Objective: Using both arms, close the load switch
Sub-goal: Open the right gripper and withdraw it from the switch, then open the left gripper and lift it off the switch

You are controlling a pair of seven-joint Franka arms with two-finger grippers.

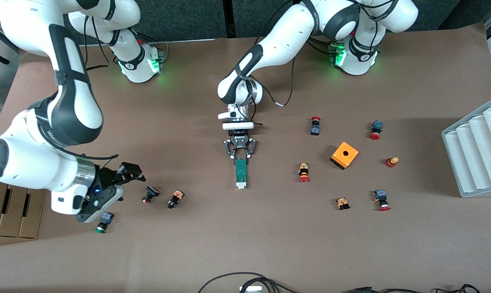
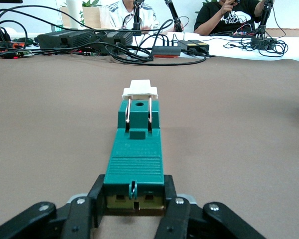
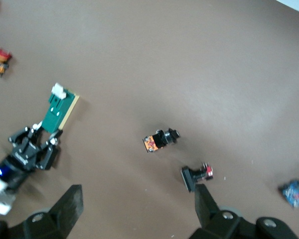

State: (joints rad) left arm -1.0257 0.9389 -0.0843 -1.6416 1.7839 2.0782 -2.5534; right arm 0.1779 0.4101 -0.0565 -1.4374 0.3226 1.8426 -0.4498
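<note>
The load switch [image 1: 241, 174] is a narrow dark-green block lying mid-table, its white sliding piece at the end nearer the front camera. My left gripper [image 1: 240, 158] is down at the table, shut on the switch's other end. In the left wrist view the switch [image 2: 134, 154] sits between the fingers of that gripper [image 2: 133, 209], which press its sides. My right gripper [image 1: 127, 185] is open and empty, in the air over the right arm's end of the table. The right wrist view shows its spread gripper [image 3: 137, 209], the switch [image 3: 57, 112] and the left gripper [image 3: 32, 149].
Small push buttons lie near my right gripper: a red-capped one [image 1: 149, 194], a black one [image 1: 175, 199] and a green-capped one [image 1: 103, 221]. An orange cube [image 1: 344, 155] and several more buttons lie toward the left arm's end, beside a grey ridged tray [image 1: 477, 150].
</note>
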